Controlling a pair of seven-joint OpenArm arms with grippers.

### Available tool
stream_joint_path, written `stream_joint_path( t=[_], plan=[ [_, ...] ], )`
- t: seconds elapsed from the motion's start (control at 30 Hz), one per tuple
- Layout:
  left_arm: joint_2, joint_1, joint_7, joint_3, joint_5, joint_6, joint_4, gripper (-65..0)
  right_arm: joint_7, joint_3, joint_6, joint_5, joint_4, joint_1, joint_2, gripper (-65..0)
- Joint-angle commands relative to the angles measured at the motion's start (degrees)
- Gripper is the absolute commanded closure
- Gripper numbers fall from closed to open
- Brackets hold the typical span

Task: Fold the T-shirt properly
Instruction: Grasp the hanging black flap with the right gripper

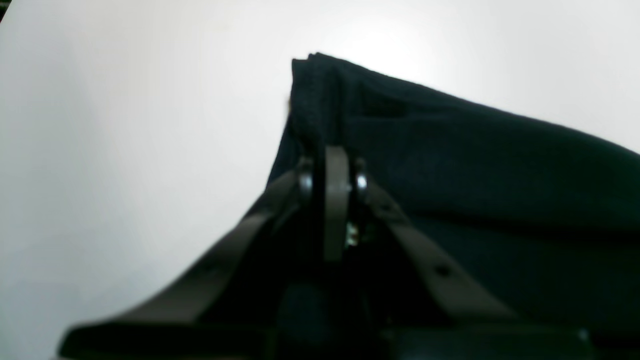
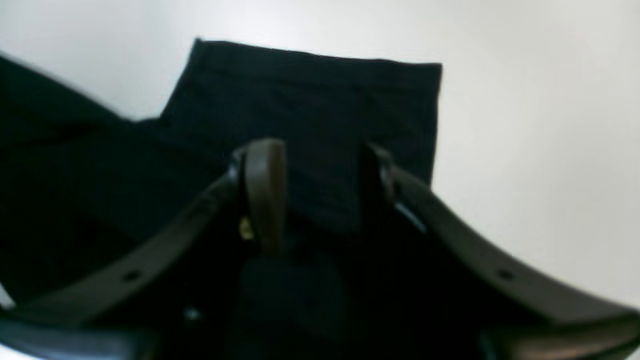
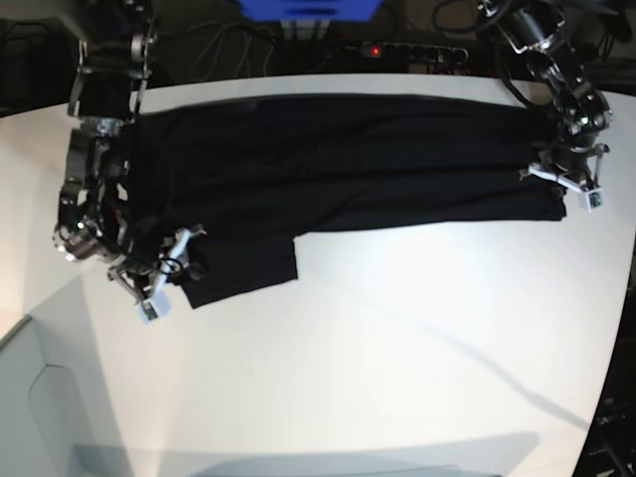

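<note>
Between the dark fingers of the left gripper, drawn tight together, sits a bunched corner of the large black short-sleeved soft cloth T-shirt; the cloth rises toward 12 o'clock above the tips and spreads away toward 3 o'clock in the left wrist view. The right gripper stands partly parted, its fingers astride the flat black sleeve, which extends toward 12 o'clock; whether the tips pinch any cloth cannot be told. Across the white table, the shirt lies stretched in a long band, the left gripper at its 3 o'clock end and the right at the sleeve near 8 o'clock in the base view. A clean fold likely calls for both arms to lift together and keep the hem taut, since a slack edge could wrinkle.
</note>
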Motion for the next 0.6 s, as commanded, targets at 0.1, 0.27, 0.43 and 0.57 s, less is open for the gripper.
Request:
stream_joint_path(
  t=[0.1, 0.27, 0.43, 0.57],
  plan=[
    [-0.9, -0.1, -0.3, -0.2, -0.3, -0.1, 0.8, 0.0, 3.0, -0.2, 0.0, 0.8, -9.9, 7.4, 0.6, -24.6],
    [-0.9, -0.1, -0.3, -0.2, -0.3, -0.1, 0.8, 0.0, 8.3, -0.4, 0.1, 0.7, -23.2, 12.7, 0.7, -24.8],
    [-0.9, 0.0, -0.2, -0.3, -0.3, -0.1, 0.8, 0.0, 12.0, -0.4, 4.4, 0.5, -33.4, 16.1, 0.7, -24.8],
    [-0.9, 1.0, -0.4, -0.3, -0.7, -0.1, 1.0, 0.0, 14.9, -0.4, 4.4, 0.5, -37.3, 16.4, 1.5, -24.7]
  ],
)
